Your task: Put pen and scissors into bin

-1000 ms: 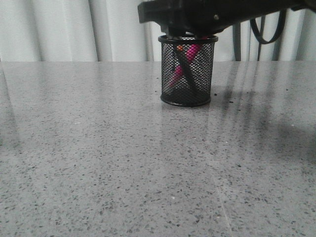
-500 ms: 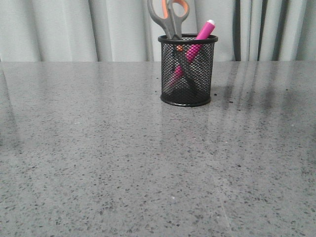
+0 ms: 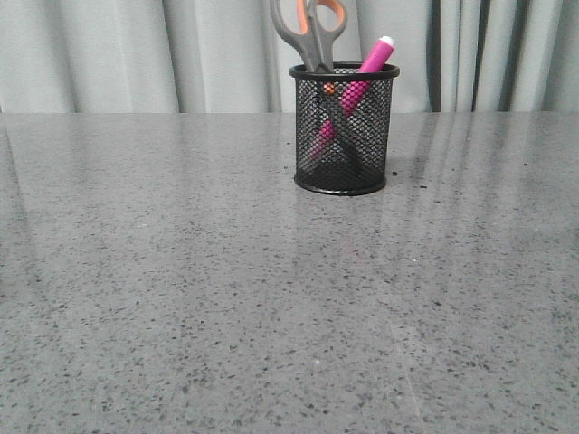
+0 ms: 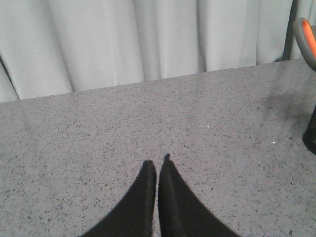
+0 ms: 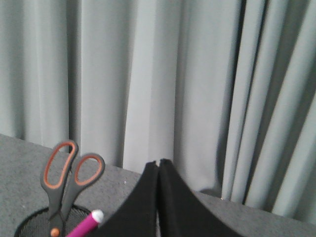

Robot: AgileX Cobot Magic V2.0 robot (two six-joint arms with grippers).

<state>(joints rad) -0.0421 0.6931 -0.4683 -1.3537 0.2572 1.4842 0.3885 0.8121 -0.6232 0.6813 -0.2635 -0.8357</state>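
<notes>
The black wire-mesh bin [image 3: 344,131] stands on the grey table at the far middle. The pink pen [image 3: 373,58] leans inside it, its white tip up to the right. The scissors [image 3: 309,27] stand in it, blades down, grey and orange handles above the rim. In the right wrist view the scissors [image 5: 69,180], the pen [image 5: 86,224] and the bin's rim [image 5: 29,224] show beside my right gripper [image 5: 159,163], which is shut and empty. My left gripper [image 4: 157,163] is shut and empty over bare table; a scissors handle [image 4: 306,39] and the bin's base [image 4: 311,138] show at the view's edge.
A pale pleated curtain [image 3: 136,54] hangs behind the table's far edge. The speckled grey tabletop [image 3: 226,298] spreads in front of the bin. No arm shows in the front view.
Earlier a black arm hung right over the bin's top in the front view. It has left that view, and the scissors handles and pen tip now show.
</notes>
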